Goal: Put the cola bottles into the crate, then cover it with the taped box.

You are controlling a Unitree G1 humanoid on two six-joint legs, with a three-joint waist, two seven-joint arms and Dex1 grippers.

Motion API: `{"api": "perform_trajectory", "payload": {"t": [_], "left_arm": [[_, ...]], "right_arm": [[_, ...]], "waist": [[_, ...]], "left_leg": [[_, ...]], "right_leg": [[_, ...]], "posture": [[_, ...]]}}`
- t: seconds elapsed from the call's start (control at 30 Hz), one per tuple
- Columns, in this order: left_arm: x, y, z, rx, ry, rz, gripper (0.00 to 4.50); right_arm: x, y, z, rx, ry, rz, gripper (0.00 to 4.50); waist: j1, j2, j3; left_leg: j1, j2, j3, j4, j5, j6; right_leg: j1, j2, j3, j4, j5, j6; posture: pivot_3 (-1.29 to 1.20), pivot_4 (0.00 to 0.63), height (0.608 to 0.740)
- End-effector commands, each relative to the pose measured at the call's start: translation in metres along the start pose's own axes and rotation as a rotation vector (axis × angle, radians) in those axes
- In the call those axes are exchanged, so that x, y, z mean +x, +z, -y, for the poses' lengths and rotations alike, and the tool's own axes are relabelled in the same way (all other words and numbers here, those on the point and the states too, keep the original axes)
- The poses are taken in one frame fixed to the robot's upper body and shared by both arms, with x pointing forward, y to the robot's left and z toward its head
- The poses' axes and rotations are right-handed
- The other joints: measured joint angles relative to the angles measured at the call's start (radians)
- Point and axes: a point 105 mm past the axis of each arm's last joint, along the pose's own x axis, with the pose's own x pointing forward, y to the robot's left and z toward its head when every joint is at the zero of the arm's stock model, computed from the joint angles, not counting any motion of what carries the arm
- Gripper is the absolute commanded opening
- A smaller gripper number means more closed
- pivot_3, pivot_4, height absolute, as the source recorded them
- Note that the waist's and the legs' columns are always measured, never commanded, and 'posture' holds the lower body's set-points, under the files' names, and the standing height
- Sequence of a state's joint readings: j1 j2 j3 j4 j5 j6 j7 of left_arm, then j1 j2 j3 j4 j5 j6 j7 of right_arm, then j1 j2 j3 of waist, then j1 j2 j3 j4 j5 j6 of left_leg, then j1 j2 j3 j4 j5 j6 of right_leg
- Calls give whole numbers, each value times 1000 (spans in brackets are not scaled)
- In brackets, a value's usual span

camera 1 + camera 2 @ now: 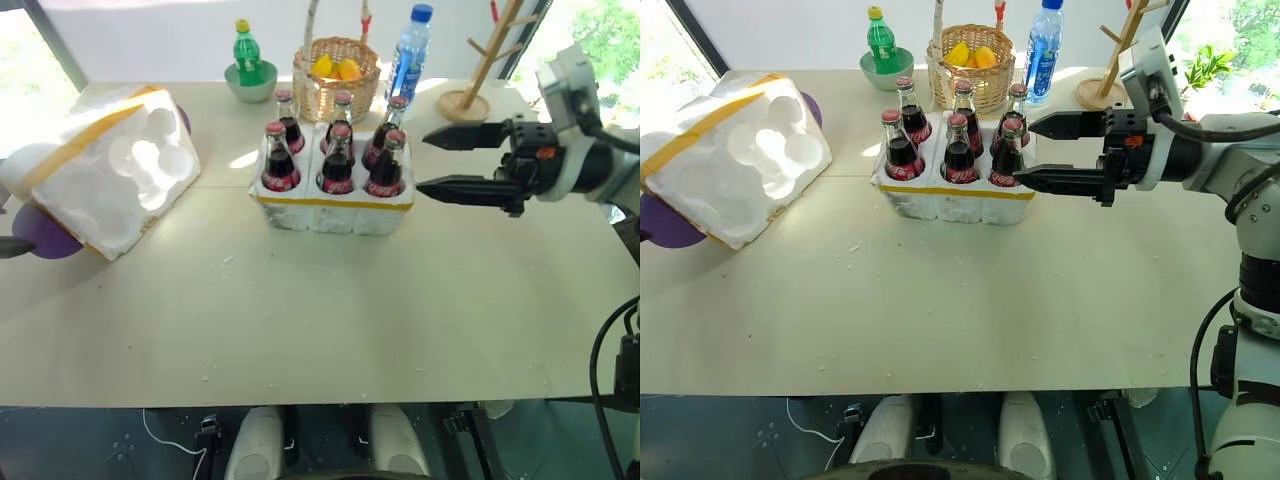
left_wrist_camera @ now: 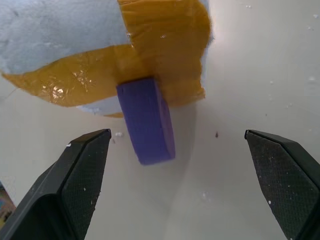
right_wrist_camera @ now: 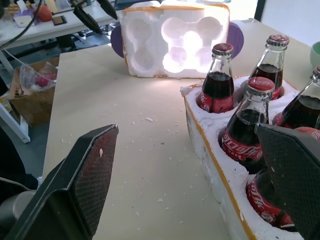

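Six small glass cola bottles (image 1: 337, 158) with red caps sit in the wells of the low white styrofoam crate (image 1: 330, 211) at table centre. Large yellow-taped styrofoam box (image 1: 110, 168) lies tilted at its 9 o'clock, hollows showing. Right gripper (image 1: 462, 160) at crate's 3 o'clock, fingers apart, empty. Left gripper (image 2: 185, 165) over box's taped edge, spread wide, empty.

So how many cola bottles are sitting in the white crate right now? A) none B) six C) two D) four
B: six cola bottles with red caps stand in the crate, three in the front row and three behind, one in each well.
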State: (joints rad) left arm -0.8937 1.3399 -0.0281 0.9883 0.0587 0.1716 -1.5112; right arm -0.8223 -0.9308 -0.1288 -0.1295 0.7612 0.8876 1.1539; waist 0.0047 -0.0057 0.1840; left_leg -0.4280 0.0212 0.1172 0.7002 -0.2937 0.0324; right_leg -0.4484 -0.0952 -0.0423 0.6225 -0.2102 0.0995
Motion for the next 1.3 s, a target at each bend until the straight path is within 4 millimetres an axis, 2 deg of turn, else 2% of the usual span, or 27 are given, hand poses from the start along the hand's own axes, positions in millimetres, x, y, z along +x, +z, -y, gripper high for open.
{"api": "perform_trajectory", "payload": {"t": [0.03, 0.23, 0.33, 0.37, 0.4, 0.6, 0.63, 0.77, 0.9, 1.03, 1.1, 1.17, 1.3], "left_arm": [[3, -8, -7, 0, 27, -82, 4500], [23, -18, -6, -3, 14, -148, 4500], [35, -9, -6, -21, 19, -96, 4500], [38, -6, -6, -24, 28, -79, 3965], [40, -3, -7, -26, 36, -65, 3614], [43, 4, -6, -19, 23, -38, 584], [43, 4, -6, -11, 21, -40, 356], [39, 15, -9, 32, 43, 7, 311], [33, 49, -21, 206, 179, 112, 311], [22, 118, -32, 431, 432, 327, 311], [13, 161, -26, 517, 522, 485, 311], [7, 194, -15, 629, 592, 594, 311], [7, 235, 8, 806, 654, 725, 311]], "right_arm": [[-8, 10, -8, -50, -6, 10, 4480], [-16, 12, -14, -53, -18, 2, 4480], [-18, 10, -13, -52, -43, -8, 4480], [-18, 10, -14, -51, -45, -9, 4500], [-18, 10, -15, -51, -46, -9, 4500], [-18, 9, -16, -46, -56, -9, 4500], [-19, 8, -16, -40, -57, -10, 4500], [-23, 3, -13, -6, -70, -28, 4500], [-33, -1, -7, -19, -146, -54, 4500], [-47, -4, -3, 6, -200, -57, 4500], [-52, -8, -3, 27, -222, -59, 4500], [-55, -12, -4, 39, -230, -62, 4500], [-57, -18, -4, 56, -246, -56, 4500]], "waist": [[-1, -1, 0], [-14, -2, 0], [-14, -4, 0], [-13, -4, 0], [-14, -4, 0], [-16, -4, 0], [-16, -4, 0], [-15, -4, 0], [-12, -6, 0], [-1, -7, 1], [8, -8, 1], [10, -9, 0], [4, -9, 0]], "left_leg": [[0, 0, 0, 0, 0, 0], [0, 5, 1, 0, -1, 2], [0, 5, 1, 0, -2, 4], [0, 5, 1, 1, -2, 4], [0, 5, 1, 1, -2, 4], [0, 5, 0, 2, -4, 6], [0, 5, 0, 2, -3, 6], [0, 5, 0, 2, -3, 6], [0, 5, 0, 2, -4, 6], [0, 5, -3, 2, -3, 6], [0, 5, -3, 3, -2, 4], [0, 5, -2, 4, -2, 3], [1, 4, 0, 4, -2, 3]], "right_leg": [[0, 0, 0, 0, 0, 0], [0, 0, 0, -3, 0, 0], [0, -1, 0, -4, 0, 0], [0, -1, 0, -3, 0, 0], [0, -1, 0, -3, 0, 0], [0, -1, 0, -2, 0, 0], [0, -1, 0, -2, 0, 0], [0, -1, 0, -3, 0, 0], [0, -1, 0, -3, 0, 0], [0, -2, 0, -2, 0, 0], [0, -2, 0, -2, 0, 0], [1, -2, -1, -2, 0, 1], [2, -2, -1, -2, 1, 2]], "posture": [[0, 150, 740], [0, 150, 740], [0, 150, 740], [0, 150, 740], [0, 150, 740], [0, 150, 740], [0, 150, 740], [0, 150, 740], [0, 150, 740], [0, 150, 740], [0, 150, 740], [0, 150, 740], [0, 150, 740]]}}
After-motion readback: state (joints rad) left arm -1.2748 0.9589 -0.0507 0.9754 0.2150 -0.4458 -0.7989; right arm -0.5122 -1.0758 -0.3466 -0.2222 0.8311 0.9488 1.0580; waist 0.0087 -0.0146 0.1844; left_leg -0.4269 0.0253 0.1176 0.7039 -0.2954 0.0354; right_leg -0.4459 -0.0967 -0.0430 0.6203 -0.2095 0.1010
